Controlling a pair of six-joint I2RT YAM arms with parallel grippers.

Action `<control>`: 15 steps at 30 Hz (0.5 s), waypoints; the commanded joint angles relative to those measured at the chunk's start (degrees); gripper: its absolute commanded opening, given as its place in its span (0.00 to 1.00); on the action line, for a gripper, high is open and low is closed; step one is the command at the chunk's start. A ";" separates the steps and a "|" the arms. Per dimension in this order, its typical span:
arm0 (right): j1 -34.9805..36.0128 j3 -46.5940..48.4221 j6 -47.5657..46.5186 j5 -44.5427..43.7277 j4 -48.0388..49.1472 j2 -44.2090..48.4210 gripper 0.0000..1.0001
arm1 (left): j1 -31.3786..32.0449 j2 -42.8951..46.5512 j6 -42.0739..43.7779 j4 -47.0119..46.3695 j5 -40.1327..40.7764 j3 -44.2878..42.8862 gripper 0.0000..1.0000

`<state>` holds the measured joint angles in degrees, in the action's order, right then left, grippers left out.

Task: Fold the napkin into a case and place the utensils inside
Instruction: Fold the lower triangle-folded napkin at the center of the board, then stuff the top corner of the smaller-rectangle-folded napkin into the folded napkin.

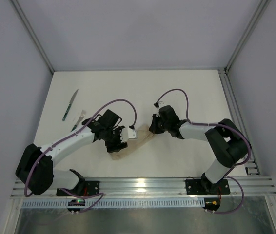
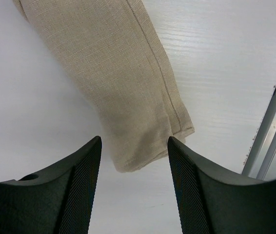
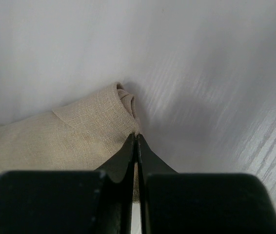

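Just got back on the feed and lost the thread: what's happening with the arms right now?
The beige-tan cloth napkin lies on the white table as a long, narrow folded packet. The right gripper has its jaws shut on one end, apparently pinching the fabric. The left gripper hovers over the other end, jaws open. The teal-handled metal knife and matching fork lie untouched at the far left.

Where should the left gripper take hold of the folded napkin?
The narrow hemmed end of the napkin, from straight above. It lies flat on the table, right below the open left gripper, whose fingers line up on either side of it.
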<state>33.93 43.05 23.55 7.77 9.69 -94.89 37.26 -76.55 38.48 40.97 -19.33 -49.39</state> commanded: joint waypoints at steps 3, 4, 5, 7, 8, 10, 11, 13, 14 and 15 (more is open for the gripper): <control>-0.53 0.19 -1.05 -1.88 2.96 -0.82 0.04 | 2.11 0.62 5.02 -1.40 1.66 1.12 0.60; -0.62 0.28 -1.22 -1.79 2.96 -1.00 0.04 | 2.82 0.18 5.55 -2.73 2.97 1.66 0.61; -0.71 0.63 -1.40 -1.79 2.96 -1.17 0.04 | 3.52 0.09 6.16 -3.87 3.42 2.27 0.63; -0.71 0.98 -1.84 -1.36 3.14 -1.78 0.04 | 5.45 -0.26 7.74 -6.25 3.25 3.59 0.64; -0.71 1.25 -1.93 -1.18 3.14 -1.96 0.04 | 5.81 -0.35 8.36 -6.52 2.73 3.86 0.65; -0.71 1.42 -2.19 -0.83 3.23 -2.49 0.04 | 6.60 -0.79 9.76 -5.30 0.97 3.77 0.66; -0.71 1.43 -2.28 -0.65 3.40 -2.75 0.04 | 6.60 -1.31 10.29 -4.33 -1.04 3.60 0.68; -0.80 1.34 -2.19 -0.56 3.40 -2.93 0.04 | 7.13 -1.75 11.17 -1.79 -2.37 3.59 0.73; -0.80 1.25 -2.28 -0.56 3.58 -3.19 0.04 | 7.48 -1.93 11.96 -1.42 -2.03 4.12 0.77; -0.71 1.16 -2.28 -0.65 3.66 -3.19 0.04 | 8.00 -1.93 11.97 -1.68 -1.42 4.73 0.78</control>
<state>33.50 43.51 22.63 8.12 12.47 -96.71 44.12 -78.22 47.48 38.22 -18.81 -45.71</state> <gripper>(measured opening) 0.042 0.766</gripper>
